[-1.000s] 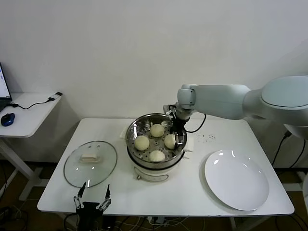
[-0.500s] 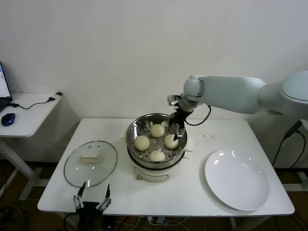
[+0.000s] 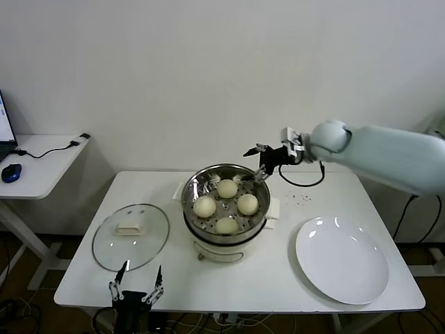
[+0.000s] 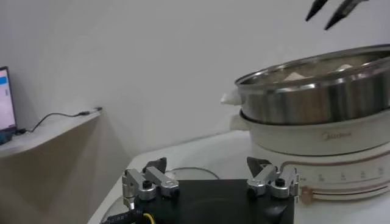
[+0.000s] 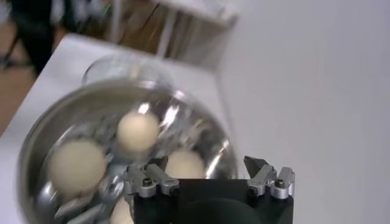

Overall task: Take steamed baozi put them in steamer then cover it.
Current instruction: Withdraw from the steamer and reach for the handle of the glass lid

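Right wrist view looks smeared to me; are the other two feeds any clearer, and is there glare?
Right wrist view: buns and pot streaked by motion blur. Head view: crisp, with bright glints on the white plate. Left wrist view: steady, pot wall showing soft reflections.

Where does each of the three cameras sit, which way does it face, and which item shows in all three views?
Head view: on the robot's head, facing forward and down at the table; right gripper above the steamer, left gripper near the glass lid.
Left wrist view: low beside the steamer, looking sideways; left gripper.
Right wrist view: above the steamer, looking down at baozi; right gripper.
Shared: the steamer.
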Robot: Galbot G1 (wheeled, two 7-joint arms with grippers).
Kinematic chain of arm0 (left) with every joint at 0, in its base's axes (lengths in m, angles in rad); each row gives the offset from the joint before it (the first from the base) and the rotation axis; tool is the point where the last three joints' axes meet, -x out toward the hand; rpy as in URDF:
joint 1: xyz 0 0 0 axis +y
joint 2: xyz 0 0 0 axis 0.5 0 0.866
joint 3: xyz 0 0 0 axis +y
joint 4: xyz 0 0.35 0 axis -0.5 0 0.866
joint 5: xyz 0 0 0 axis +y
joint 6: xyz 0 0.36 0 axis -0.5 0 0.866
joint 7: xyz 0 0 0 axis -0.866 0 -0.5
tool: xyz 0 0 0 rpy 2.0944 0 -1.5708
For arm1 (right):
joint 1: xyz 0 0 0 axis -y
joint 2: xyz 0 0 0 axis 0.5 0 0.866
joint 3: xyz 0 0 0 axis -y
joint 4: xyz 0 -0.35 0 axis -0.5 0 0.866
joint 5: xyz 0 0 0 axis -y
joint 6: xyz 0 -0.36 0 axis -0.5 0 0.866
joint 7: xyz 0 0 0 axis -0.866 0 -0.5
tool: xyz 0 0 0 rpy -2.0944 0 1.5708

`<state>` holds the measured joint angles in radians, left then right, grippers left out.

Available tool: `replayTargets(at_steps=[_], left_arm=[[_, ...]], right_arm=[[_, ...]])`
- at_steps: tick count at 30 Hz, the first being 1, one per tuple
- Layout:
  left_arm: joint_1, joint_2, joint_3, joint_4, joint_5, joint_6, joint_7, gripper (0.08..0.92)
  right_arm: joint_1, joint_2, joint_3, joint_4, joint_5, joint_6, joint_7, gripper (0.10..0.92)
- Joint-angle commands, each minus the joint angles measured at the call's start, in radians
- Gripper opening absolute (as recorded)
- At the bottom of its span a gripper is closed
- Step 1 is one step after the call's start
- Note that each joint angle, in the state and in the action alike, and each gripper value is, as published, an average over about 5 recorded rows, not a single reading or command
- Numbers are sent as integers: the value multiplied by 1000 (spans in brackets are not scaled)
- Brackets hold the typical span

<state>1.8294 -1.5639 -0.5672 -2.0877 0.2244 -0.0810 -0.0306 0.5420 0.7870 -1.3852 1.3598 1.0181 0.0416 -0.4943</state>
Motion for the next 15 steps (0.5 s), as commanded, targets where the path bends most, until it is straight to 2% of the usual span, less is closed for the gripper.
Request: replayTargets(at_steps=[1,9,15], left_arm=[[-16,-6,-21,-24,35,11,3,823],[-45,8,-65,-65,99,42,40,823],[-83,30,-83,-69,393,66,56,823]], right_arm=[[-651,-297,730,220,-32,132,346,823],[-1331,-257,1413,310,-147,119,388,823],[-1723,-103,1796,402,-239,48,381,823]])
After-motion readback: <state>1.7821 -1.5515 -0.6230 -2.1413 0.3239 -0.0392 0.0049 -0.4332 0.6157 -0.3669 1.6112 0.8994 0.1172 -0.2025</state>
